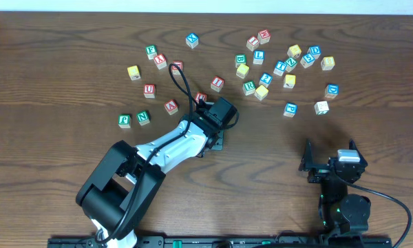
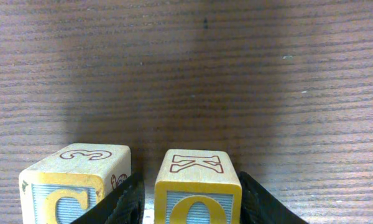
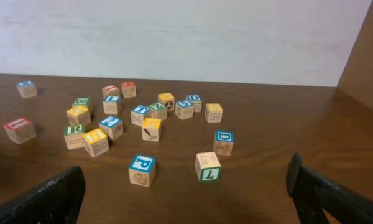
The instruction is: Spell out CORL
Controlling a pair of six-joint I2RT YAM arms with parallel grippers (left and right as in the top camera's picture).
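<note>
Looking down from overhead, the left arm's wrist hides what is between its fingers, but its own camera shows it. The left gripper is drawn in narrow on the O cube, a finger on each side, a gap still showing at the left one. The C cube stands just beside it on the table, outside the fingers. The green R cube and the blue L cube lie well apart among the scattered blocks. The right gripper gapes wide, holding nothing.
</note>
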